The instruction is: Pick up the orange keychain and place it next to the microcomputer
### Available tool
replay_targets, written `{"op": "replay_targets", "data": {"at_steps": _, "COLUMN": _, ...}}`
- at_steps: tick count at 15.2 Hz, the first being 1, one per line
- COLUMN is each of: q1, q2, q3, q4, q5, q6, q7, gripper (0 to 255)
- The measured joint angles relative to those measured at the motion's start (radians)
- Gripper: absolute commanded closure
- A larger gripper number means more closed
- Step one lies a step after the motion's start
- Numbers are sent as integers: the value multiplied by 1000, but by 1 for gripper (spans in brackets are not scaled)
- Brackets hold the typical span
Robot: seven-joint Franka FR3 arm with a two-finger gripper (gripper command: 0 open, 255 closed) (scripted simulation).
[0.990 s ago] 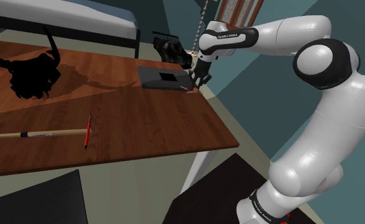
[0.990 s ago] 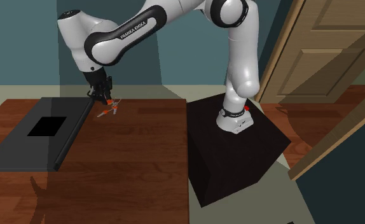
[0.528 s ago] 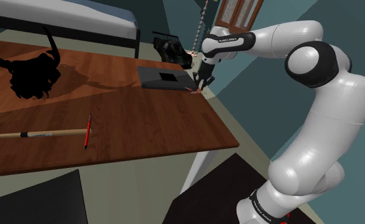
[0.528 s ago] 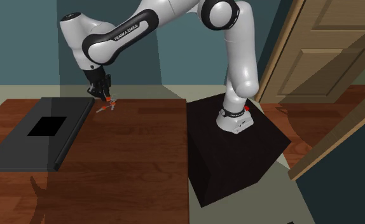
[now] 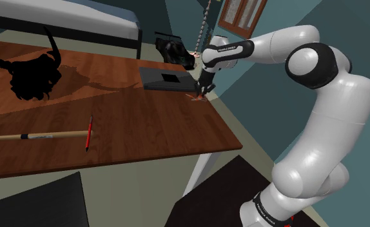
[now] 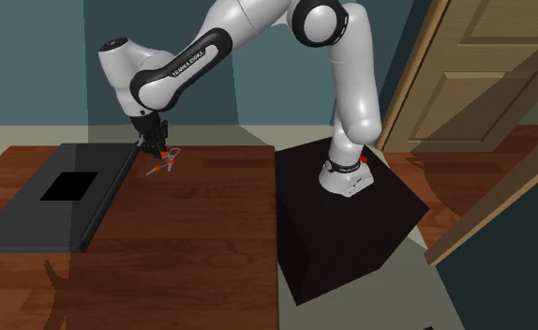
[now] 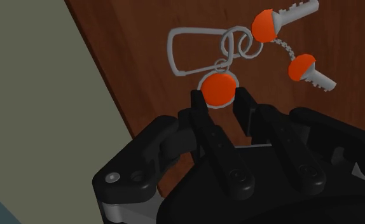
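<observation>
Wrist view: keychain [image 7: 218, 88] is pinched by its orange disc between the fingers of the gripper [image 7: 219, 95], near the table [image 7: 130, 38] edge, beside the microcomputer [image 5: 155, 80].

glossy white arm [image 5: 325, 129], fat rounded links, black joint bands. white "franka emika" lettering on the black forearm band [image 6: 187, 64]. base ring [image 6: 344, 171] black with white lettering, small red spot beside it. gripper [image 7: 220, 97] all black, two squared fingers, round screws [image 7: 241, 175] on the finger mounts.
</observation>
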Motion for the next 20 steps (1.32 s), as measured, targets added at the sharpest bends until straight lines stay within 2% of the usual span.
{"op": "replay_targets", "data": {"at_steps": 5, "q1": 2, "q2": 32, "q3": -3, "q4": -23, "q5": -7, "q6": 54, "q7": 4, "gripper": 255}}
{"op": "replay_targets", "data": {"at_steps": 11, "q1": 3, "q2": 38, "q3": -3, "q4": -25, "q5": -8, "q6": 62, "q7": 6, "gripper": 255}}
{"op": "replay_targets", "data": {"at_steps": 12, "q1": 3, "q2": 38, "q3": -3, "q4": -25, "q5": -8, "q6": 62, "q7": 6, "gripper": 0}}
{"op": "replay_targets", "data": {"at_steps": 18, "q1": 3, "q2": 38, "q3": -3, "q4": -25, "q5": -8, "q6": 62, "q7": 6, "gripper": 0}}
{"op": "replay_targets", "data": {"at_steps": 20, "q1": 4, "q2": 21, "q3": -1, "q4": -9, "q5": -5, "q6": 30, "q7": 7, "gripper": 0}}
